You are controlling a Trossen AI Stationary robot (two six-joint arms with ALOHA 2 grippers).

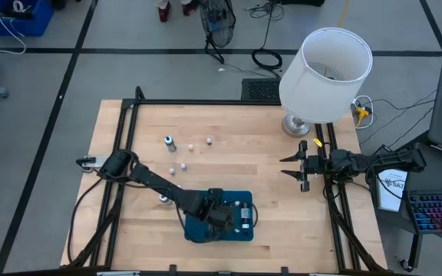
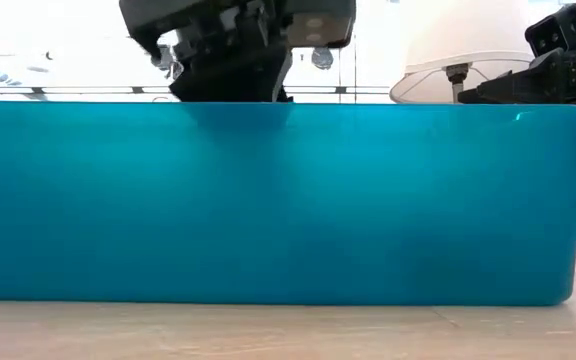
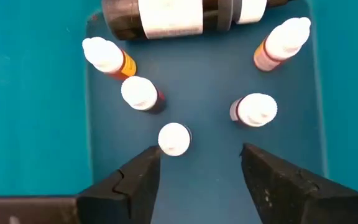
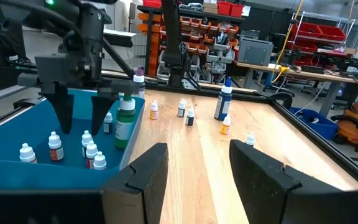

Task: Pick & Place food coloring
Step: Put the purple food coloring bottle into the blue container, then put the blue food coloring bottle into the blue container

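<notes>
a: where is the left end effector [image 3: 197,177]?

b: it hangs over the blue tray [image 1: 198,228] at the desk's [image 1: 229,165] near edge, fingers spread, nothing between them. five small food coloring bottles [image 3: 174,138] stand below it, beside one larger dark bottle [image 3: 185,15] lying flat.

a: and outside the tray?

b: about six more little bottles [image 4: 225,126] sit on the wood. the right end effector [image 4: 197,171] waits by the lamp [image 1: 324,69], fingers apart, empty.

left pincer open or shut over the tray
Open: the left pincer stands with fingers apart above the blue tray, nothing between them, beside a white-capped bottle.
</notes>
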